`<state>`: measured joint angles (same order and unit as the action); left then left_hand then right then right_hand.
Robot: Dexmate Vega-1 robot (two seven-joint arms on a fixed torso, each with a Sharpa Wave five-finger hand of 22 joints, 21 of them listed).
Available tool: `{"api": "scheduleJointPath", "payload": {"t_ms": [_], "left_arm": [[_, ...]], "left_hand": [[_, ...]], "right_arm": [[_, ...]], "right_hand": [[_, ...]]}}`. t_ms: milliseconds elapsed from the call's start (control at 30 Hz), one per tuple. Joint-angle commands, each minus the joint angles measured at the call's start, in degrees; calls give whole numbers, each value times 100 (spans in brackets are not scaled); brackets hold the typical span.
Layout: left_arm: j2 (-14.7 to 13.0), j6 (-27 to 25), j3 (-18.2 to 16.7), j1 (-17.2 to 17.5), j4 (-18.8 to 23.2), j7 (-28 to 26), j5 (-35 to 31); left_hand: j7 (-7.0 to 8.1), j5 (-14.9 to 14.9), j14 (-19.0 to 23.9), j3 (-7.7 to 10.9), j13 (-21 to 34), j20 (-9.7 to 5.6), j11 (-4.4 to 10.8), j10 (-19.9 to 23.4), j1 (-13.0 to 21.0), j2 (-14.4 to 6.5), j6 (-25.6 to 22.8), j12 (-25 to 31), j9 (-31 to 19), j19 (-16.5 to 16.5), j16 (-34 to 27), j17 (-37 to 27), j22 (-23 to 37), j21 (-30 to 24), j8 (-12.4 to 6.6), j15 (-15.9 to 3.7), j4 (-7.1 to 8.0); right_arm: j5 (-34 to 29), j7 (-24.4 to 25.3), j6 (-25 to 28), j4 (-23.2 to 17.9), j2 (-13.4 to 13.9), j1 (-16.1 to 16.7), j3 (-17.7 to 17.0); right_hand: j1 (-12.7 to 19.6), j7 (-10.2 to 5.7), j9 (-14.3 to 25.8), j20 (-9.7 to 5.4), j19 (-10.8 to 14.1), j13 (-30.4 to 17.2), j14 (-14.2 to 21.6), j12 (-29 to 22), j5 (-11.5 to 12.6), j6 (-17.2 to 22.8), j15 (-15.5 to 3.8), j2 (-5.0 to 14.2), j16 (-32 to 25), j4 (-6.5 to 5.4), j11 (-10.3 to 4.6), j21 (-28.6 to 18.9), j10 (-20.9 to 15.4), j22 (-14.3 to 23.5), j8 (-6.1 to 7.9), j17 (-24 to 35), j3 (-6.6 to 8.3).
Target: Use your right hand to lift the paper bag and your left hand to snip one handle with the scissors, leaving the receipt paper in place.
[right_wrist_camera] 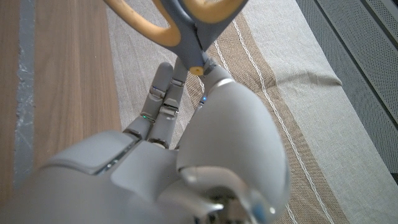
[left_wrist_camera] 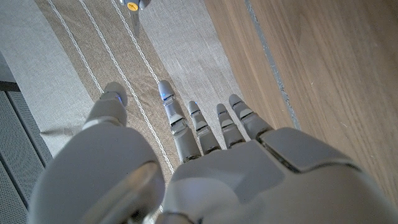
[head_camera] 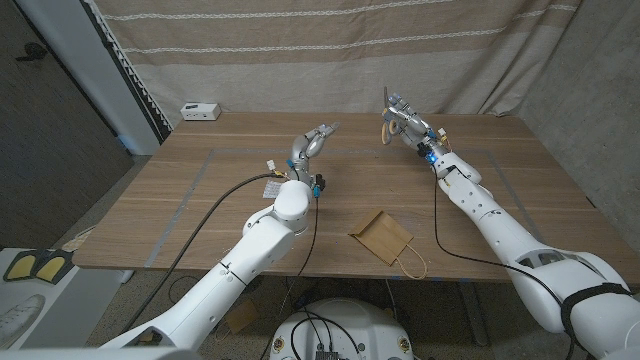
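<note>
Striped beige curtain hangs behind one wooden table; a small white box sits at its far left corner. Left hand is raised over the table's middle, fingers spread apart and holding nothing. One paper bag lies flat near the front edge — its one visible handle hangs past the rim. Right hand is lifted at the far side, gripping one pair of scissors by the blades — yellow loops outward.

Your right wrist view cuts off the scissors handles at its edge; their blades hide behind the right hand.
</note>
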<state>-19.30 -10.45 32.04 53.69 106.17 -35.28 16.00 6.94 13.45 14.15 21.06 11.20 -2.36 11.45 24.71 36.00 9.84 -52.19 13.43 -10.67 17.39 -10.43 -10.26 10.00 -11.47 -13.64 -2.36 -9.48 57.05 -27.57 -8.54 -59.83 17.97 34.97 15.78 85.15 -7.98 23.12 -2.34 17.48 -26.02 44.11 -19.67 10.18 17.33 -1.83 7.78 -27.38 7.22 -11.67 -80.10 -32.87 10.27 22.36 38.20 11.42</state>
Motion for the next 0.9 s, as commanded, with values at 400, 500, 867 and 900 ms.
{"api": "scheduleJointPath", "payload": {"t_ms": [400, 500, 867, 900], "left_arm": [[144, -123, 168, -201, -201, 29, -69], [159, -123, 192, -225, -241, 38, -83], [254, -98, 316, -327, -377, 57, -181], [262, -87, 325, -333, -390, 61, -186]], "left_hand": [[-52, -11, 41, -26, 15, -942, 11, 84, 95, -13, -31, 10, -16, 79, -33, -15, 27, -5, 42, -1021, -4], [-75, -12, 46, -27, 15, -936, 11, 85, 104, -16, -33, 8, -17, 79, -33, -15, 27, -4, 45, -1020, -4], [-125, -16, 56, -37, 17, -933, -4, 67, 136, -19, -34, -7, -19, 79, -32, -16, 28, -1, 64, -1017, -1], [-127, -17, 56, -38, 17, -934, -1, 70, 139, -19, -26, -6, -19, 78, -32, -16, 28, 0, 69, -1016, 0]], "right_arm": [[-30, 68, -93, -88, -12, 79, 47], [-57, 67, -125, -65, -17, 67, 61], [-105, 54, -209, 37, -59, 12, 84], [-110, 67, -219, 37, -61, 13, 82]], "right_hand": [[148, 8, 8, -859, -23, 22, 352, 25, 27, 62, -1192, 86, -44, 106, 1, -44, -57, 18, -27, 1341, 111], [149, 0, 8, -859, -22, 27, 348, 32, 27, 58, -1192, 90, -44, 103, 1, -51, -60, 19, -39, 1336, 111], [157, 6, 8, -859, -37, 42, 348, 50, 26, 75, -1192, 86, -53, 103, 2, -53, -70, 16, -59, 1330, 108], [160, -2, 8, -859, -39, 44, 346, 53, 26, 71, -1193, 86, -55, 105, 2, -51, -71, 14, -65, 1331, 109]]}}
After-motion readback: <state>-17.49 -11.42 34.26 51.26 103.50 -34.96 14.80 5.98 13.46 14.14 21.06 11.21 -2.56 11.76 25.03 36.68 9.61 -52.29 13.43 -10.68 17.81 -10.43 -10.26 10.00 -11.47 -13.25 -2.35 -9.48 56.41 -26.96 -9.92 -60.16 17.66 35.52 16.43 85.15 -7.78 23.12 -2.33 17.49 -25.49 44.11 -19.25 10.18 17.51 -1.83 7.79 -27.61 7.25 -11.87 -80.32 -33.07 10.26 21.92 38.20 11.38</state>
